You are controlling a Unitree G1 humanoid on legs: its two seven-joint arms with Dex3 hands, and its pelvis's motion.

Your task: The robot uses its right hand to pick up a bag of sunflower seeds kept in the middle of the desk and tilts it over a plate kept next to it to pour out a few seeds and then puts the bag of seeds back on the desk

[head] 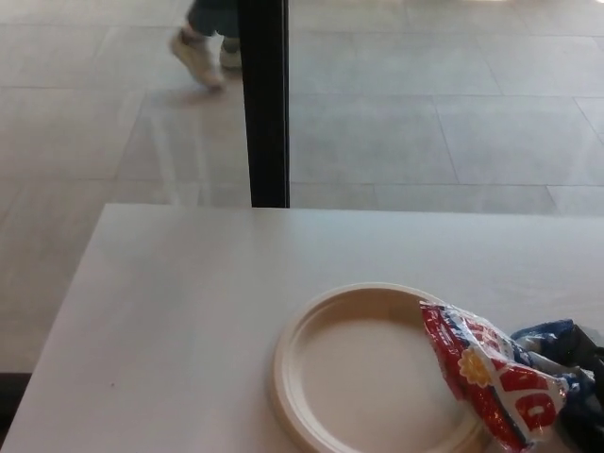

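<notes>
A cream paper plate [359,368] lies on the pale desk [189,311] at the lower middle of the head view. Over the plate's right edge hangs the red, white and blue bag of sunflower seeds [486,377], tilted with its red end toward the plate. My right hand [585,401] comes in at the lower right corner, shut on the bag's blue end. No seeds show on the plate. My left hand does not show.
A black post [264,104] stands behind the desk's far edge. Beyond it is a tiled floor, where a person's legs and white shoes [198,52] cross at the top left.
</notes>
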